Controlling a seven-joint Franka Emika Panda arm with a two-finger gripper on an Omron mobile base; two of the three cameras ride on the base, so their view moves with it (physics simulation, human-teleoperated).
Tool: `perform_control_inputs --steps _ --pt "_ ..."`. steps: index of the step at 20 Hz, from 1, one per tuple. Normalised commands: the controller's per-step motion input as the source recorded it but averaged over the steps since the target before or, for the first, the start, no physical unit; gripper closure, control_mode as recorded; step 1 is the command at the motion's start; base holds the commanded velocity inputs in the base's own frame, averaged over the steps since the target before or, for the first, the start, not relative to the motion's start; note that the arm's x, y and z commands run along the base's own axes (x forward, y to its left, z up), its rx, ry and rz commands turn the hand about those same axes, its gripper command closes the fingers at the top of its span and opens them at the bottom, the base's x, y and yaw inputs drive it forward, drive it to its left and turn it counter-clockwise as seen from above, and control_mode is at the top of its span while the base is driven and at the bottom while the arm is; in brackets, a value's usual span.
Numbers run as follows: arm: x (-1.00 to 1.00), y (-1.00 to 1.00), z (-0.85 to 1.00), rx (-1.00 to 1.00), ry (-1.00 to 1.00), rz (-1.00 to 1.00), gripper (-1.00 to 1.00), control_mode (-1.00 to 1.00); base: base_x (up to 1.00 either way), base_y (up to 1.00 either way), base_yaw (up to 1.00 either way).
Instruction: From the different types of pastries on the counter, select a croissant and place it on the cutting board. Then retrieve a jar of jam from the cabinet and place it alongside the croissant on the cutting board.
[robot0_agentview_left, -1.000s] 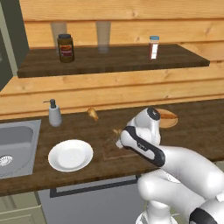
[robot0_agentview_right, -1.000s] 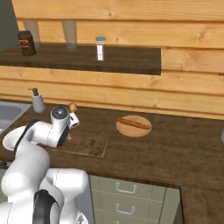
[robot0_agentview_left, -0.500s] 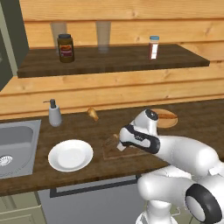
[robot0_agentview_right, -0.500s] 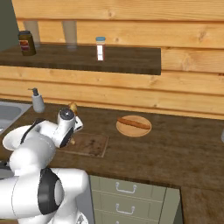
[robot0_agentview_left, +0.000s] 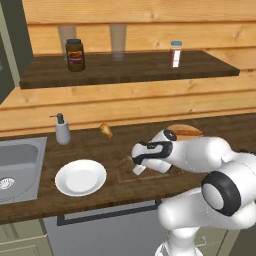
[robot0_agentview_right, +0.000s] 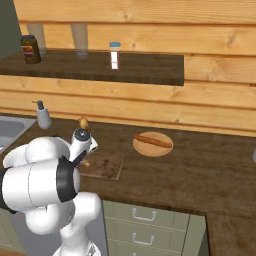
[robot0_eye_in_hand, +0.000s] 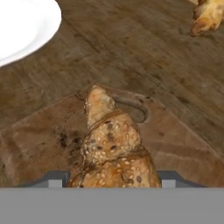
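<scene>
Over the last second the arm has shifted only a little, and the hand (robot0_agentview_left: 136, 165), which was already low over the cutting board (robot0_agentview_left: 150, 172), now sits slightly lower. From where I stand that reads as the lowering stage of the first job — bringing the croissant down onto the board.

Looking along the hand, the croissant (robot0_eye_in_hand: 111, 146) — seeded and golden — lies between the two dark fingertips (robot0_eye_in_hand: 54, 179), its pointed end reaching out over the cutting board's worn wood toward the handle hole. The hand appears clamped on it; the pastry fills the gap between the tips, though I cannot tell whether its underside already touches the wood.

Other things on the bench: a white plate (robot0_agentview_left: 80, 177) just left of the board, a second pastry (robot0_agentview_left: 105, 130) further back near the soap dispenser (robot0_agentview_left: 62, 129), and a round wooden plate with a long pastry (robot0_agentview_right: 152, 142) off to the right. The jam jar (robot0_agentview_left: 75, 55) stands on the dark shelf above, well apart from the arm, untouched.

So my judgement is that the croissant is nearly delivered — a release and a lift clear, then the reach up for the jar.
</scene>
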Motion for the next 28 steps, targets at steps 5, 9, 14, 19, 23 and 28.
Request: perform_control_inputs --steps 5,9,14,19,23,28 --pt "0.29 0.00 -0.08 0.00 0.00 0.00 -1.00 -1.00 0.00 0.00 0.00" --pt "0.03 0.00 0.00 0.00 0.04 0.00 -1.00 -1.00 0.00 0.00 0.00" --pt "0.03 0.00 0.00 0.00 0.02 0.00 -1.00 -1.00 0.00 0.00 0.00" --pt "0.03 -0.02 0.37 0.01 0.00 0.00 -1.00 -1.00 0.00 0.00 0.00" --pt "-0.04 0.00 0.87 0.00 -0.01 0.00 -1.00 -1.00 0.00 0.00 0.00" --pt "-0.04 0.00 0.97 0.00 0.00 0.00 -1.00 -1.00 0.00 0.00 0.00"
